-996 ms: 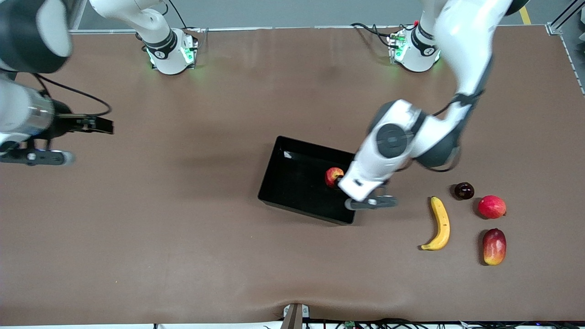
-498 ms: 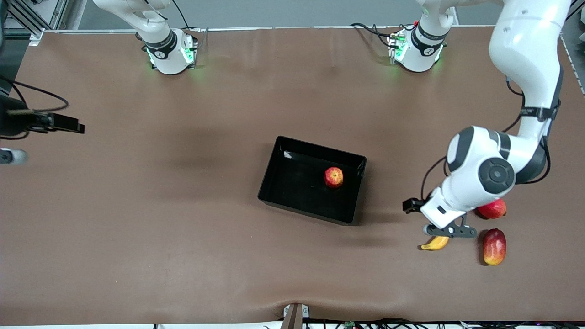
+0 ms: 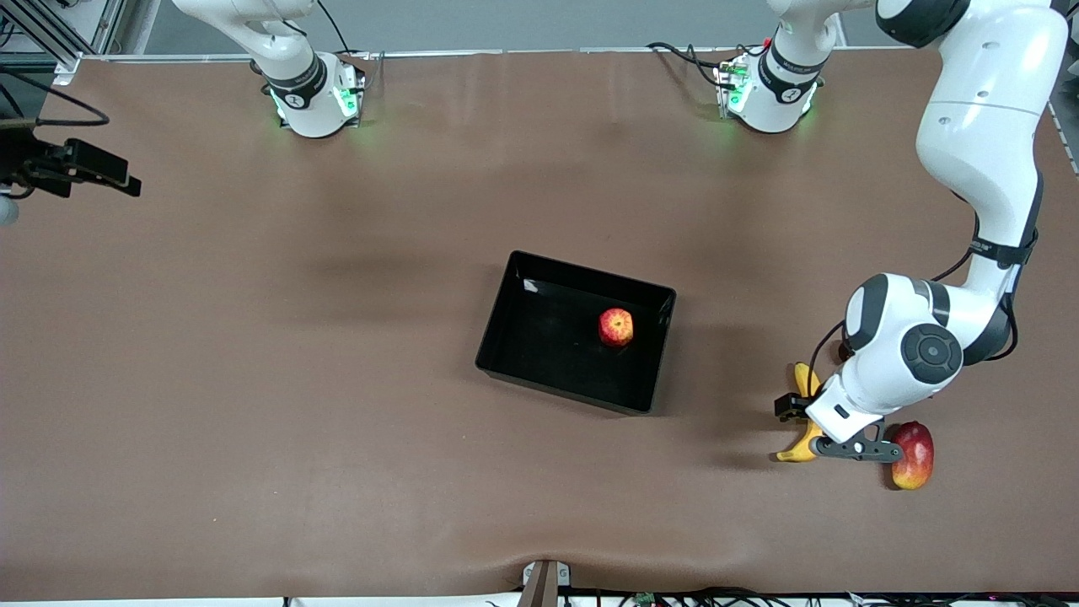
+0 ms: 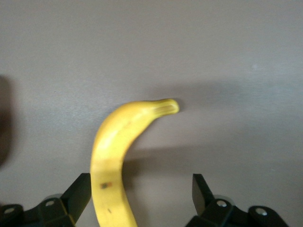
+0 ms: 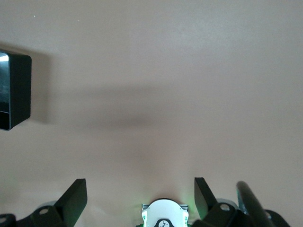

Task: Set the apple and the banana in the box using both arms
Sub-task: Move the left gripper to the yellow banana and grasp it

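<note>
The apple [image 3: 616, 327] lies inside the black box [image 3: 539, 371] in the middle of the table, near the wall toward the left arm's end. The yellow banana [image 3: 799, 453] [image 4: 118, 142] lies on the table toward that end, partly hidden under the left hand. My left gripper [image 3: 813, 424] [image 4: 140, 189] is low over it and open, the banana passing between its fingers [image 4: 78, 194] close against one of them. My right gripper [image 5: 140, 194] is open with nothing in it, up over the table at the right arm's end.
An elongated red-and-yellow fruit [image 3: 913, 455] lies right beside the left hand. The left arm's body covers the other fruits. A corner of the box [image 5: 14, 90] and the right arm's base [image 5: 163, 215] show in the right wrist view.
The left arm swung from the box, leaving the apple there, over to the banana and came down around it. The right arm drew back toward its end of the table.
</note>
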`<state>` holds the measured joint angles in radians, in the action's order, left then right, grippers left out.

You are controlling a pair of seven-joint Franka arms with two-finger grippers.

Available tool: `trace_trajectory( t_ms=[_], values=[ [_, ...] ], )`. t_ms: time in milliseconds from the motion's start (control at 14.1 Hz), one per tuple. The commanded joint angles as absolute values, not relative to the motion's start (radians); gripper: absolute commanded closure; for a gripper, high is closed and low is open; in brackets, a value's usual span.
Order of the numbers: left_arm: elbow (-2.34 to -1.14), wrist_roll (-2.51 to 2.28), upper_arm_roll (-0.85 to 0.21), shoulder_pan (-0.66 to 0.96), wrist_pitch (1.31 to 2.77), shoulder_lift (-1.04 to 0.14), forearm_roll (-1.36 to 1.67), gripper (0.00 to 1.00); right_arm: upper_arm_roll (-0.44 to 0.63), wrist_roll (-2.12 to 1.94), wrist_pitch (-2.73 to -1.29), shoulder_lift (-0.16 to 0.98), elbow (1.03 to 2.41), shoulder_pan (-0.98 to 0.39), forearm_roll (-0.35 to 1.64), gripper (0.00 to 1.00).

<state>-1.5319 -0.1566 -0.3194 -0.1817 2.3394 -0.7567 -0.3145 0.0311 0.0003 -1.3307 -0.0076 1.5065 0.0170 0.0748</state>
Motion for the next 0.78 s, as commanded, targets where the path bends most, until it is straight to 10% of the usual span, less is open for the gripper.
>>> trace_trajectory(
  t_ms=[0, 213, 285, 427, 712],
  values=[
    [-1.532, -0.153, -0.304, -0.184, 2.391, -0.796, -0.336, 0.1, 0.012, -0.011, -1.37, -0.035, 1.537, 0.038, 0.042, 0.0],
    [-1.534, -0.152, -0.275, -0.186, 2.404, -0.815, -0.336, 0.2, 0.012, -0.008, -1.323, 0.002, 1.384, 0.037, 0.035, 0.0],
    [-1.534, -0.152, -0.275, -0.187, 2.404, -0.818, -0.336, 0.35, 0.012, -0.006, -1.307, -0.002, 1.384, 0.038, 0.035, 0.0],
    [-1.536, -0.161, -0.275, -0.184, 2.399, -0.808, -0.337, 0.95, 0.011, -0.005, -1.243, -0.003, 1.385, 0.032, 0.034, 0.0],
    [-1.537, -0.161, -0.293, -0.178, 2.326, -0.749, -0.336, 1.0, 0.014, -0.003, -1.253, 0.003, 1.4, 0.044, 0.023, 0.0]
  ],
)
